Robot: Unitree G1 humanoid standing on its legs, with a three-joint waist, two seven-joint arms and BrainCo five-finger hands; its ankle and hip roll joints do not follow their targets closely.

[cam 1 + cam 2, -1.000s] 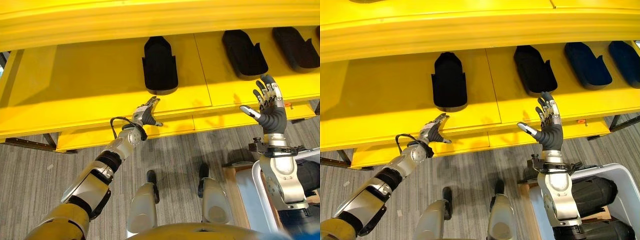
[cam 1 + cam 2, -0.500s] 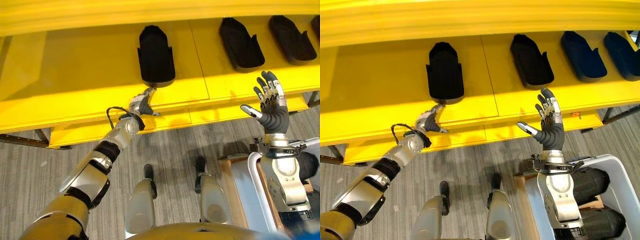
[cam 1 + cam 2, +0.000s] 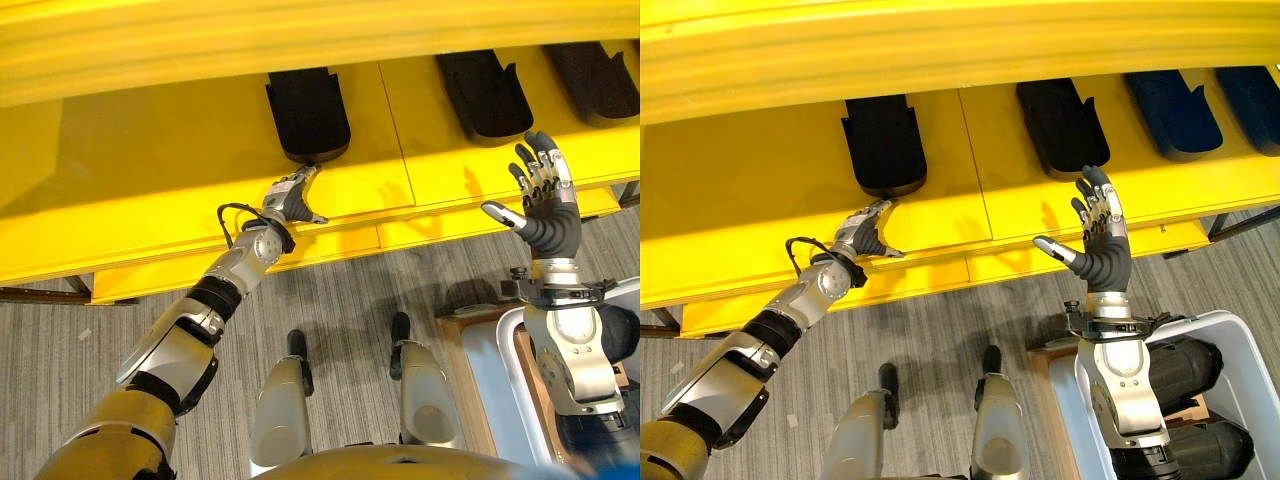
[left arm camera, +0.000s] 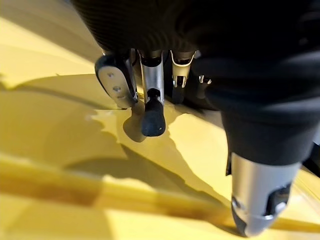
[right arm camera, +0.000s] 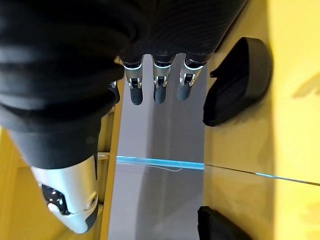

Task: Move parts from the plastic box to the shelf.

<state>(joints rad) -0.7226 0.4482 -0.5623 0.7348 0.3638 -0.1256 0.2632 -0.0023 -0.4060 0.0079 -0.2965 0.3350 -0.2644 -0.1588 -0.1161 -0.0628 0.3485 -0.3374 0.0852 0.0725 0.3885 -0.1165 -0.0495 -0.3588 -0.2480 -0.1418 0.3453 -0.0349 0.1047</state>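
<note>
Several black moulded parts lie on the yellow shelf [image 3: 150, 170]: one [image 3: 307, 115] left of middle, another [image 3: 487, 92] to its right, more [image 3: 1178, 120] further right. My left hand [image 3: 290, 198] reaches over the shelf's front edge just short of the first part's near end, open, fingers [image 4: 152, 112] straight with tips on the yellow board, holding nothing. Raised before the shelf edge, my right hand [image 3: 545, 210] is open with fingers [image 5: 159, 85] spread and empty. The white plastic box [image 3: 1245, 350] at the lower right holds black parts [image 3: 1180, 375].
An upper yellow shelf board [image 3: 300, 40] overhangs the far ends of the parts. A lower yellow ledge [image 3: 330, 250] juts out below the shelf front. Grey striped floor [image 3: 100, 370] lies under the arms. Bare shelf surface stretches left of the first part.
The whole view has shifted. My left hand reached forward to the near end of the black part and now sits just short of it. The right hand stays raised and open.
</note>
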